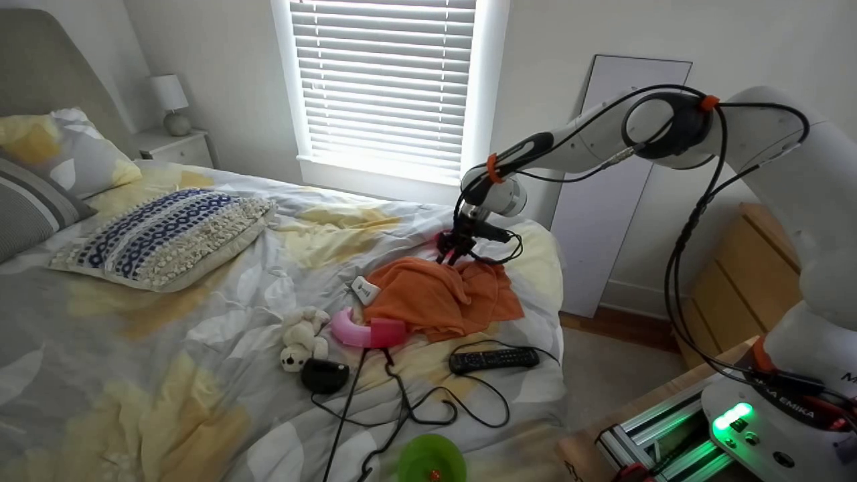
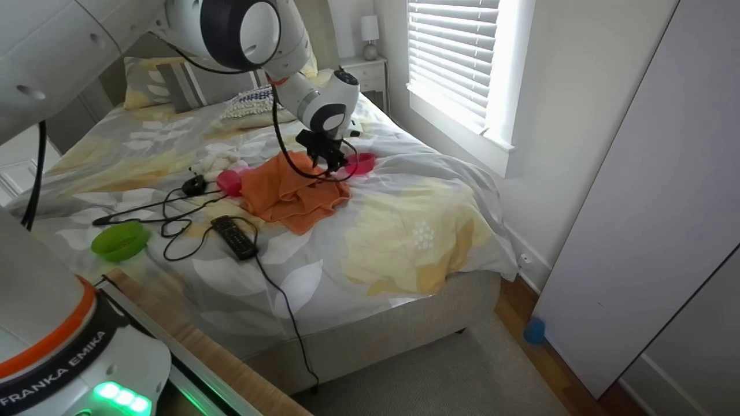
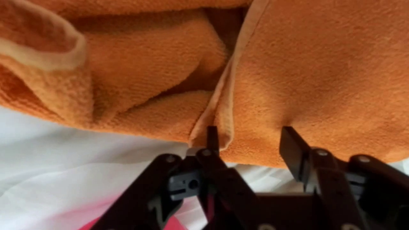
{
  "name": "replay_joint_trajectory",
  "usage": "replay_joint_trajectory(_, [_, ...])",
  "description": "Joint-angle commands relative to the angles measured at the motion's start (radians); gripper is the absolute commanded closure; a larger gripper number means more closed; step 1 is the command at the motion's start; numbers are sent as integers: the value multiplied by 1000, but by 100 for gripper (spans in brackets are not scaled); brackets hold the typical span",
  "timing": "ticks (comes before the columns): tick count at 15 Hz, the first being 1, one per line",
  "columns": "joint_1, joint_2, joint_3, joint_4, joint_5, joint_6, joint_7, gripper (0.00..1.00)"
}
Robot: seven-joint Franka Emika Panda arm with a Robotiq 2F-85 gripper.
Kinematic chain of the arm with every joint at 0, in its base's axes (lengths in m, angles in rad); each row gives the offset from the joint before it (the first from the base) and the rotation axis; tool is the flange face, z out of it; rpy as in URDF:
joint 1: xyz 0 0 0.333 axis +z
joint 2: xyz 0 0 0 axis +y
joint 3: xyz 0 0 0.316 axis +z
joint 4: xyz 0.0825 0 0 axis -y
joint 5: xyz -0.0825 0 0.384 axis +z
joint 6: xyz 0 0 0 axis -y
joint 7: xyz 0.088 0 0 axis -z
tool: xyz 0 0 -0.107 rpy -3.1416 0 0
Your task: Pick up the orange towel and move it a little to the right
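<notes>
The orange towel [image 1: 435, 294] lies crumpled on the bed; it also shows in an exterior view [image 2: 289, 190] and fills the upper part of the wrist view [image 3: 313, 80]. My gripper [image 1: 446, 258] is pointed down at the towel's window-side edge; it also shows in an exterior view [image 2: 328, 167]. In the wrist view the gripper [image 3: 250, 137] is open, with its fingertips over the towel's edge and a hem fold by the left finger. Nothing is pinched between the fingers. I cannot tell whether the fingertips touch the towel.
A pink bowl [image 2: 361, 163] sits close beside the gripper. Around the towel are a pink curved object [image 1: 351, 328], a white plush toy [image 1: 302, 335], a white object [image 1: 365, 290], a black remote [image 1: 494, 360] and cables. A green bowl [image 2: 120, 241] is near the bed's edge.
</notes>
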Motion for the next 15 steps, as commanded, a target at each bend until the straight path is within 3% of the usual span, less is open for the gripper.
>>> replay_joint_trajectory(1, [1,57,3,86,22,-85,13,51])
replay_joint_trajectory(2, [3,62,-1,97,22,-97,15,50])
replay_joint_trajectory(3, [12,62,-17,102,13,-95,26,35])
replay_joint_trajectory(6, [19,66,-37,119,8,-81,38,19])
replay_joint_trajectory(7, [20,67,-40,123,7,-88,41,31])
replay_joint_trajectory(8, [16,69,-35,126,12,-90,38,53])
replay_joint_trajectory(10, [5,74,-15,132,27,-108,33,59])
replay_joint_trajectory(15, [2,50,-1,123,59,-171,55,98])
